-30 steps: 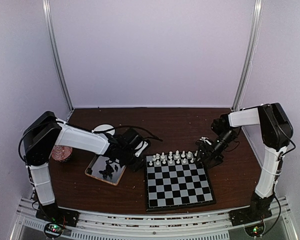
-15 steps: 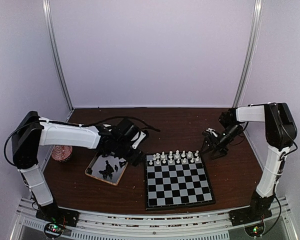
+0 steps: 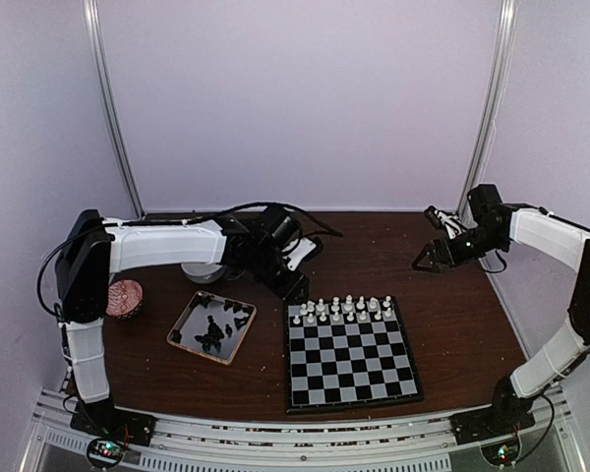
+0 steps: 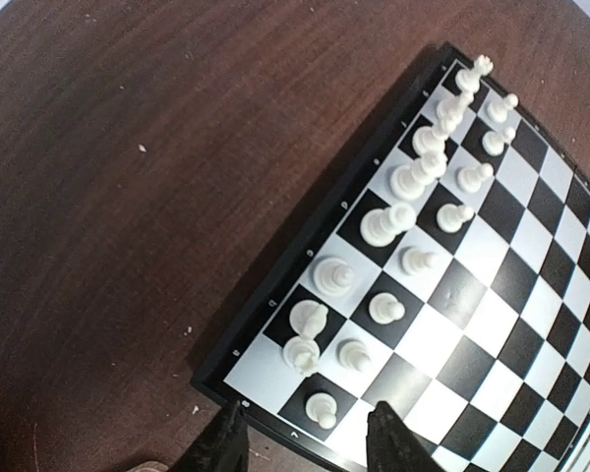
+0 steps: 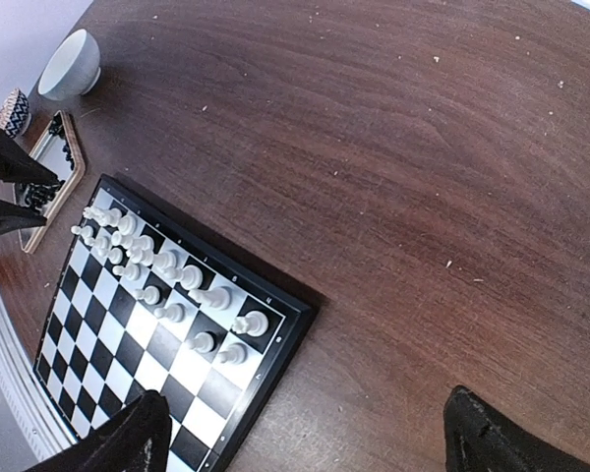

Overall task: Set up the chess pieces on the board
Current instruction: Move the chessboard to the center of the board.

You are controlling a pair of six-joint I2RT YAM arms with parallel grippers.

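The board lies at the table's front centre. White chess pieces fill its two far rows. Black chess pieces lie heaped in a wooden-rimmed tray left of the board. My left gripper hovers open and empty at the board's far left corner. In the left wrist view its fingertips straddle that corner of the board, near the white pieces. My right gripper is wide open and empty, raised off the board's far right corner; the white pieces show below it.
A pale bowl sits behind the left arm and shows in the right wrist view. A small patterned cup stands at the left. Pale crumbs dot the brown table. Walls enclose the back and sides.
My left gripper has moved from between the tray and the board to the board's far left corner. My right gripper has drawn back and up, away from the board's far right corner.
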